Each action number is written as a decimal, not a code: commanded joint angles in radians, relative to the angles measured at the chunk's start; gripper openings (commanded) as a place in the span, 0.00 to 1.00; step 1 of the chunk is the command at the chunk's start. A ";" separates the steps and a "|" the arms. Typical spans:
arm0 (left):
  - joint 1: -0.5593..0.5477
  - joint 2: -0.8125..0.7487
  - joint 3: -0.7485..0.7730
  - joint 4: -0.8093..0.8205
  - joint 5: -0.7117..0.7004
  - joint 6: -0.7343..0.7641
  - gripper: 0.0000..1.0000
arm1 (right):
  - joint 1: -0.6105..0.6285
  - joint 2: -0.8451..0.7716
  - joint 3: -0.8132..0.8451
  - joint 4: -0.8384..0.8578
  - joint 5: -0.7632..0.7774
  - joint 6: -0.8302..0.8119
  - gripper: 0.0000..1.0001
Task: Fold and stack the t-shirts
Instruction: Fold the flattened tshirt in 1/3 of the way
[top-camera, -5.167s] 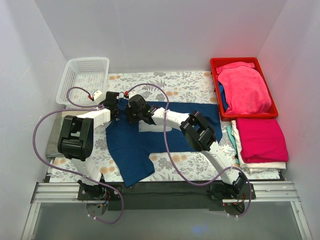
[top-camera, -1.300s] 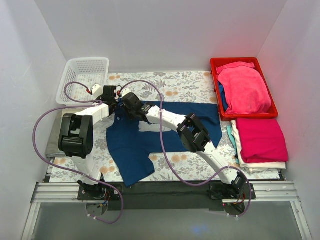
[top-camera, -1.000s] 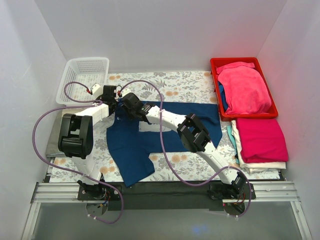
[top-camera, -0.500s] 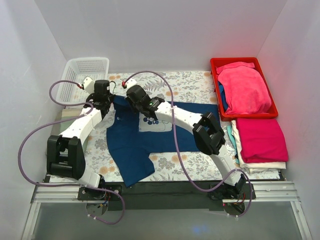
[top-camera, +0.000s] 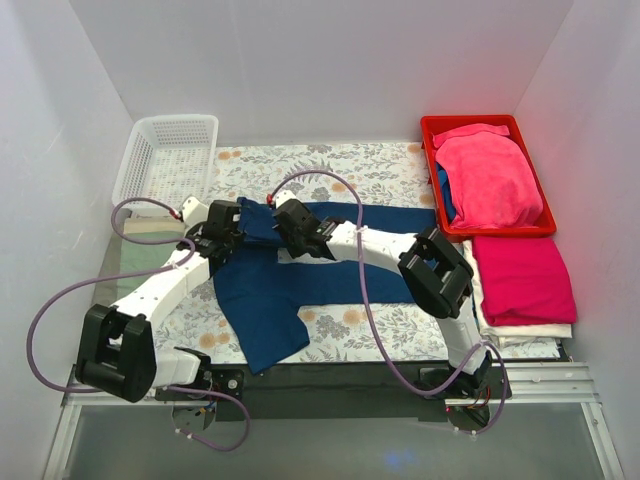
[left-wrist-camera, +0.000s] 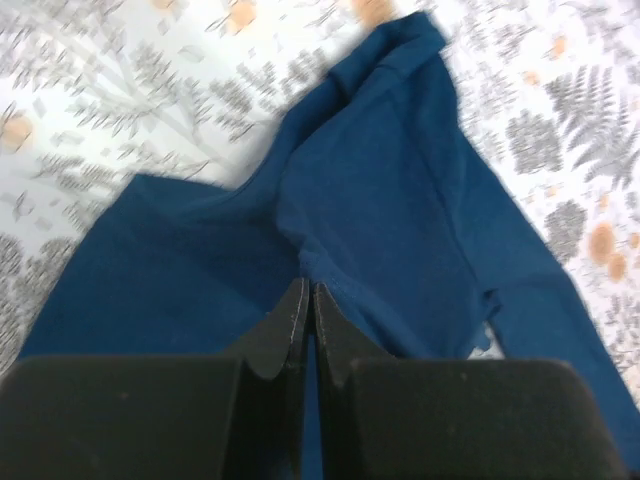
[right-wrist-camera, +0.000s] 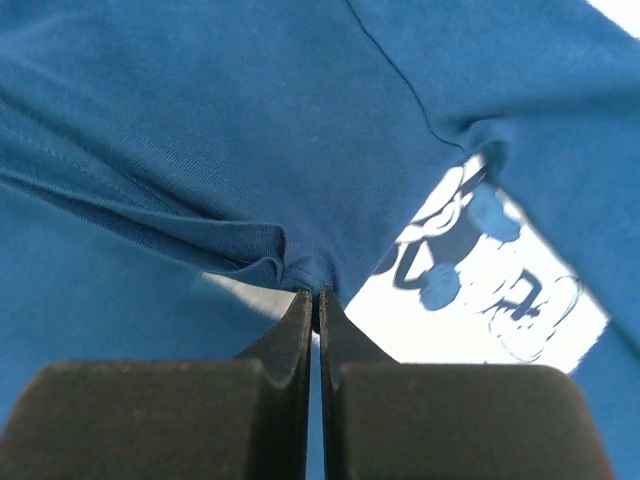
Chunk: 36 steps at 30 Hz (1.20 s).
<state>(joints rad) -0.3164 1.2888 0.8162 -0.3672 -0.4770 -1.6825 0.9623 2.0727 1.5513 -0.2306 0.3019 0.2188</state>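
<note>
The navy blue t-shirt lies on the flowered cloth, partly folded, its pale print showing. My left gripper is shut on the shirt's left upper edge; its fingertips pinch the cloth. My right gripper is shut on a fold of the same shirt just left of the print. Both grippers hold the top edge lifted. A folded magenta-pink t-shirt lies on a pile at the right.
A red bin at the back right holds a pink garment. A white basket stands at the back left. The stack at the right rests on pale folded cloth. Purple cables loop by the left arm.
Both grippers have lifted the shirt's top edge. The left gripper has risen, still near the basket.
</note>
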 joint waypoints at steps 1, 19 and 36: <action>-0.015 -0.074 -0.057 -0.096 -0.115 -0.117 0.00 | 0.010 -0.080 -0.051 0.022 -0.023 0.039 0.01; -0.047 -0.118 -0.106 -0.165 -0.178 -0.204 0.38 | 0.047 -0.197 -0.203 0.025 0.034 0.082 0.33; -0.018 0.279 0.202 0.338 -0.052 0.257 0.44 | -0.128 -0.177 -0.060 0.005 0.037 0.068 0.40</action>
<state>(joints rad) -0.3515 1.5120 0.9352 -0.1596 -0.5461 -1.5475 0.8688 1.8782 1.4391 -0.2363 0.3676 0.2855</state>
